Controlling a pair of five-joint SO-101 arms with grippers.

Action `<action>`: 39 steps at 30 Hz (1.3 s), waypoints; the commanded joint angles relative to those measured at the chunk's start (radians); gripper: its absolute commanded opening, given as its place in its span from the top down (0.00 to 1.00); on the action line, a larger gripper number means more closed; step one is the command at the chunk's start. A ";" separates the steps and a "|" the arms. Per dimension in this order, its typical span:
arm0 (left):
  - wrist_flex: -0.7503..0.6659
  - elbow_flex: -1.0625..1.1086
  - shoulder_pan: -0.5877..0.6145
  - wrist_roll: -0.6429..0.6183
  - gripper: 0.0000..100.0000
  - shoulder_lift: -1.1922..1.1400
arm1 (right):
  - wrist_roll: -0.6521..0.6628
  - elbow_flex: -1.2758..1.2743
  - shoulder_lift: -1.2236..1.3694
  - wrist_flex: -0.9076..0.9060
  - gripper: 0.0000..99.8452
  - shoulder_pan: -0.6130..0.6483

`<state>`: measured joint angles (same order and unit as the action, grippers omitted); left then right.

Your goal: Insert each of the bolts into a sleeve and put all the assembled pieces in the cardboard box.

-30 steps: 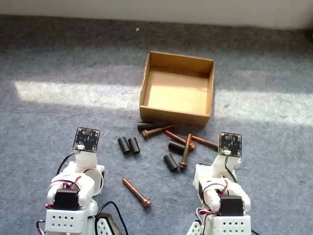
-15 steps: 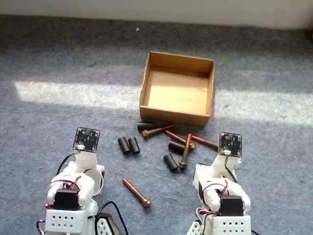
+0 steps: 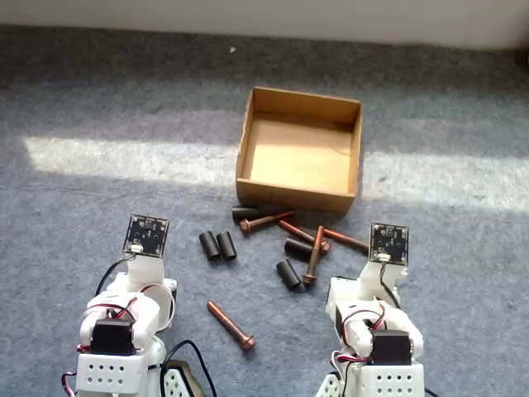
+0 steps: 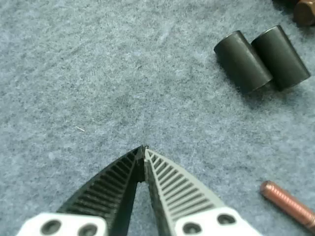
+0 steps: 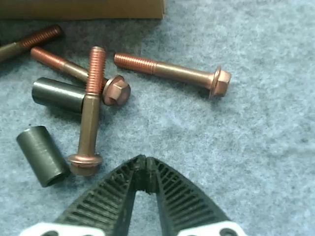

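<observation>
Toward the upper centre of the high view you have the open brown cardboard box (image 3: pixel 293 195), standing on the grey carpeted worktop (image 3: pixel 99 107). Just below its front wall lies a loose cluster of copper-coloured hex-head bolts (image 3: pixel 314 255) and short black cylindrical sleeves (image 3: pixel 288 274). Four bolts are fanned and crossing with three sleeves among them, and no bolt is seated in a sleeve. Left of that cluster a pair of sleeves (image 3: pixel 217 245) lies side by side, touching. A lone bolt (image 3: pixel 230 324) rests near the bottom centre, between your two arms. Your left tool (image 4: pixel 144 150) is closed, its ribbed tips meeting with nothing between them, over bare carpet; the pair of sleeves and one end of the lone bolt lie near it. Your right tool (image 5: pixel 146 160) is likewise closed and holds nothing. Just ahead of its tips one bolt lies with its flanged head nearest, its shank crossing a second bolt and the end of a sleeve. Another sleeve lies just beside that head, and a further bolt lies apart.
</observation>
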<state>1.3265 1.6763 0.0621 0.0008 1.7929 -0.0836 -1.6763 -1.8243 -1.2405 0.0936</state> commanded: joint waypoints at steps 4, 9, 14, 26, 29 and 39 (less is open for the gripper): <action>0.006 0.021 0.015 0.009 0.99 0.013 | 0.006 -0.134 -0.010 -0.004 0.99 -0.010; 0.006 0.021 0.015 0.009 0.99 0.013 | 0.006 -0.134 -0.010 -0.004 0.99 -0.010; 0.006 0.021 0.004 0.008 0.99 0.013 | 0.003 -0.134 -0.008 -0.004 0.99 -0.005; -0.012 -0.025 -0.001 0.011 0.99 0.015 | 0.008 -0.131 -0.008 -0.008 0.99 -0.010; -0.021 -0.030 -0.007 0.012 0.99 0.015 | 0.008 -0.108 -0.010 -0.008 0.99 -0.010; -0.166 -0.042 -0.007 0.011 0.99 0.015 | 0.018 -0.025 -0.010 -0.007 0.99 -0.114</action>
<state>1.2098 1.6686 0.0621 0.0008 1.7990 -0.0836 -1.6763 -1.8243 -1.2513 0.0338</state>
